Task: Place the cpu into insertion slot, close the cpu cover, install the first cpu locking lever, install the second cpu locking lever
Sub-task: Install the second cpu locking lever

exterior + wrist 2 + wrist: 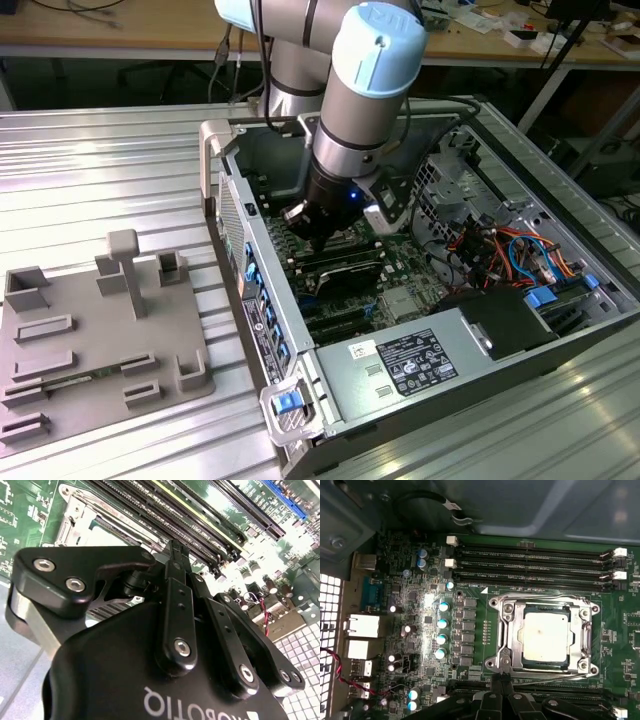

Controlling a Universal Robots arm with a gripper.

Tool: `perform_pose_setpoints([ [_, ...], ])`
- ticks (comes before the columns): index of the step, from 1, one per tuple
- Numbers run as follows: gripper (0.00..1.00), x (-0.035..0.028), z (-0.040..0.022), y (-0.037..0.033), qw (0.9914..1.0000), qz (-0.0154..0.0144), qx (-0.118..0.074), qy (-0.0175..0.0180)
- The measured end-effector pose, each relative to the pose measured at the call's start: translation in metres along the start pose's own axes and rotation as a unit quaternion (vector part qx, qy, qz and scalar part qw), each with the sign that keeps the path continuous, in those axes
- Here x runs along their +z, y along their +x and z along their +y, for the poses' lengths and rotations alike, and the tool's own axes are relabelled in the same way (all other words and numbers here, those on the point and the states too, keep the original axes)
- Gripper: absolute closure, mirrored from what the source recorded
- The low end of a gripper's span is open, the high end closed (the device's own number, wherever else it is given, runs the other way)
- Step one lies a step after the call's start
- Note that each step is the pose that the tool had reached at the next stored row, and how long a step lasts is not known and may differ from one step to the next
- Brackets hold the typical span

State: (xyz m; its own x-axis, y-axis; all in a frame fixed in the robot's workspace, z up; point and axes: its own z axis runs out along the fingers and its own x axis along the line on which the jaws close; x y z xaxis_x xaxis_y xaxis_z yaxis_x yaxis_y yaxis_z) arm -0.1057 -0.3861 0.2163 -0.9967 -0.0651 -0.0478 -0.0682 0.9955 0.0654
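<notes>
Black two-fingered claw (502,692) pinched right down, fingertips together with no gap to speak of; whether a thin lever wire sits between them, cannot tell. Tips sit at the socket's near corner, beside a screw boss.

Just past the tips: thin square silver metal cpu cover (547,637), coppery tint, lying flat and closed over the chip. Through its window, the small flat square cpu (545,636), dull pale metal top, seated in the square black insertion slot (526,607) – only a dark edge of the slot shows around the chip.

Handling, as judgement: cpu light, stiff, smooth-topped, fragile underneath; best left alone now. Cover is springy sheet metal; any pressing belongs on the frame bars, never the chip face.

Beyond: long black memory slots (535,560) on both sides, green circuit board (415,625) studded with blue-capped silver capacitors (443,607), grey sheet-steel computer case (470,130), ribbed aluminium table (100,170), grey plastic fixture tray (90,350)
</notes>
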Motion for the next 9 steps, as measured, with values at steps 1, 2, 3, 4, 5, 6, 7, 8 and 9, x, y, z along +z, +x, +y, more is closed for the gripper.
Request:
perform_pose_setpoints([
  [1, 0.89, 0.0004, 0.0000, 0.0001, 1.00000, -0.0002, 0.000, -0.0020],
  [2, 0.89, 0.0008, 0.0000, 0.0003, 0.99999, -0.0004, 0.000, -0.0049],
  [3, 0.89, 0.0010, 0.0000, 0.0006, 0.99998, -0.0005, 0.000, -0.0067],
  [4, 0.89, 0.0012, 0.0000, 0.0008, 0.99996, -0.0006, 0.000, -0.0084],
  [5, 0.89, 0.0014, 0.0000, 0.0010, 0.99996, -0.0007, 0.000, -0.0092],
  [6, 0.89, 0.0015, 0.0001, 0.0011, 0.99995, -0.0008, 0.000, -0.0098],
  [7, 0.89, 0.0017, 0.0001, 0.0012, 0.99995, -0.0008, 0.000, -0.0100],
  [8, 0.89, 0.0017, 0.0000, 0.0014, 0.99995, -0.0008, 0.000, -0.0101],
  [9, 0.89, 0.0017, 0.0000, 0.0014, 0.99995, -0.0007, 0.000, -0.0100],
])
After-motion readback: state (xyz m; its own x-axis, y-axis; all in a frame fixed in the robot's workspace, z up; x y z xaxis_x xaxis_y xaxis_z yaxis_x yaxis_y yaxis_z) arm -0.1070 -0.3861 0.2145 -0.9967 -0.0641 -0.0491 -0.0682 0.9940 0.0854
